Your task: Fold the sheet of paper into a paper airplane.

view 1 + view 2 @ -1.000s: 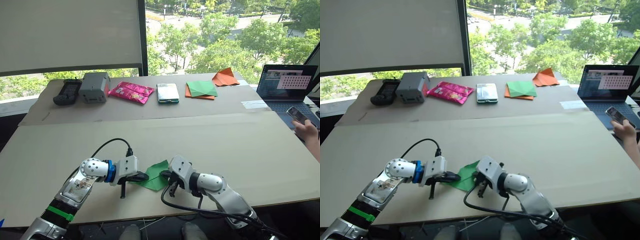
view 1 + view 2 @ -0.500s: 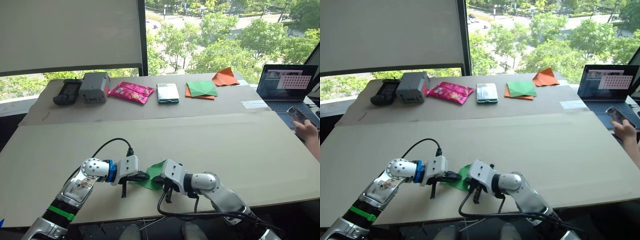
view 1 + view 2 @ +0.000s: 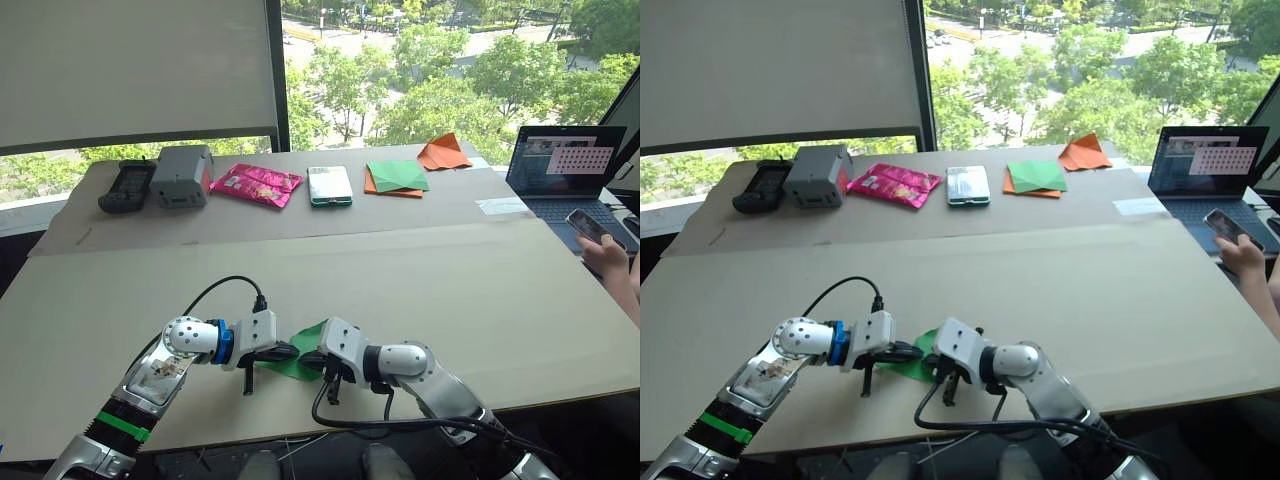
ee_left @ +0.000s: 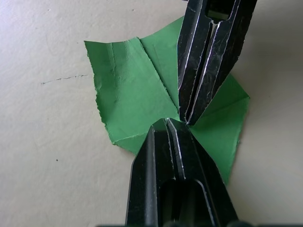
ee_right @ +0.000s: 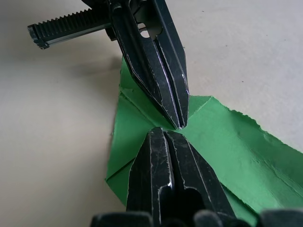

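The sheet of paper [image 4: 137,99], bright green, creased, ragged-edged, is lying flat at the table's [image 3: 420,280] 6 o'clock edge. Left gripper [image 4: 166,124] and right gripper [image 5: 163,131], both pressed together, are meeting tip-to-tip on it.

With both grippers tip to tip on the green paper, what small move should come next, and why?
Probably slide the right gripper outward along the fold while the left gripper pins. Both look shut, tips nearly touching over the middle of the sheet of paper, which lies mostly flat on the table, folded at the corners and far from a dart shape.
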